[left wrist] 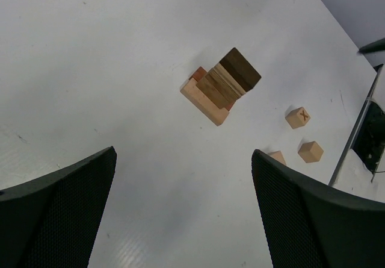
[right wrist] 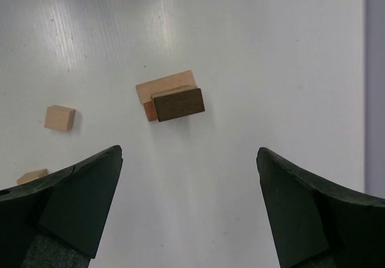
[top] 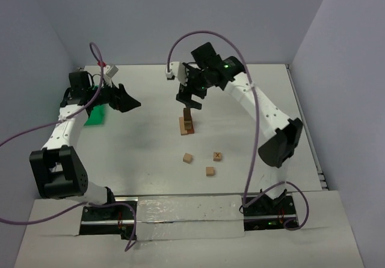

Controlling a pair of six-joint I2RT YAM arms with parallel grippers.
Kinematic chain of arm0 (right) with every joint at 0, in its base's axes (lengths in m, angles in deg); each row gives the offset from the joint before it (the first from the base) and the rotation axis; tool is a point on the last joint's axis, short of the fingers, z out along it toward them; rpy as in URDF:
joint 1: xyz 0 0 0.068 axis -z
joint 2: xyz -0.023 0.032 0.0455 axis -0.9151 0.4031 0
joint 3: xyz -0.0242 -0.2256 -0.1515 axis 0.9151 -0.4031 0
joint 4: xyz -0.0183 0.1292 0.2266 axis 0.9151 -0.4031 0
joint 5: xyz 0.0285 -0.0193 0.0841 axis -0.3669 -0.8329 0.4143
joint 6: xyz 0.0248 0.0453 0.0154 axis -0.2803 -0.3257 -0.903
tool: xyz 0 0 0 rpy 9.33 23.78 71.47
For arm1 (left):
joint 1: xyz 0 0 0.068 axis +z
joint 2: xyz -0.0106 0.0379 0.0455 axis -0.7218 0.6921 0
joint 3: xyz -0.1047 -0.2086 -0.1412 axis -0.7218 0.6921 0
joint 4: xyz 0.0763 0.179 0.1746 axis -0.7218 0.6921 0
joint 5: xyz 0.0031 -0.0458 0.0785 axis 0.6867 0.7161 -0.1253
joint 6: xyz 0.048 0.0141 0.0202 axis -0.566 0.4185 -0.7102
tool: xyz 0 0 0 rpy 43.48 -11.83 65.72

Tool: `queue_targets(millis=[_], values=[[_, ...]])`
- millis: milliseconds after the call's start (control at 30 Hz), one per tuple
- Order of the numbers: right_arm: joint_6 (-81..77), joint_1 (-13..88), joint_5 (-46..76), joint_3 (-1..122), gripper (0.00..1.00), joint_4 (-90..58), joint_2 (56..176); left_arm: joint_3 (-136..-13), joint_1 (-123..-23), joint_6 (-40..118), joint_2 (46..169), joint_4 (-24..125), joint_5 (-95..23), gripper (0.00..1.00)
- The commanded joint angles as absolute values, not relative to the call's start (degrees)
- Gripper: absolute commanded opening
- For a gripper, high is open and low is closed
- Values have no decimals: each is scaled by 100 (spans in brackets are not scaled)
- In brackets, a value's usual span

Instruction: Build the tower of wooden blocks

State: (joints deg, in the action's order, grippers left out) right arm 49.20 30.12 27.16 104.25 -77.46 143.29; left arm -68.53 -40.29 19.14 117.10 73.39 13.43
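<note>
The tower (top: 187,123) stands mid-table, a narrow stack of tan blocks on a flat tan base bar, with a dark brown block on top (right wrist: 178,103). It also shows in the left wrist view (left wrist: 224,85). Three loose wood blocks lie nearer the arms: a plain cube (top: 188,158), the X-marked cube (top: 217,156) and another cube (top: 210,171). My right gripper (top: 191,97) hovers just above the tower, open and empty. My left gripper (top: 127,99) is open and empty, well left of the tower.
A green plastic tray (top: 94,117) sits at the left under my left arm. Walls close in the table at the back and both sides. Purple cables loop over both arms.
</note>
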Motion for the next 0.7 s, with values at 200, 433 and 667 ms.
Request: queue_targets(millis=[200, 433, 667], values=[[4192, 4128, 3185, 7888, 100, -6864, 12239, -6608, -5136, -26, 10338, 8422, 660, 86], [3886, 5230, 3535, 5762, 100, -6341, 11175, -6182, -7307, -871, 10508, 8792, -411, 75], [3676, 5876, 3752, 4641, 100, -6228, 10636, -6193, -8397, -1489, 11473, 8589, -899, 72]])
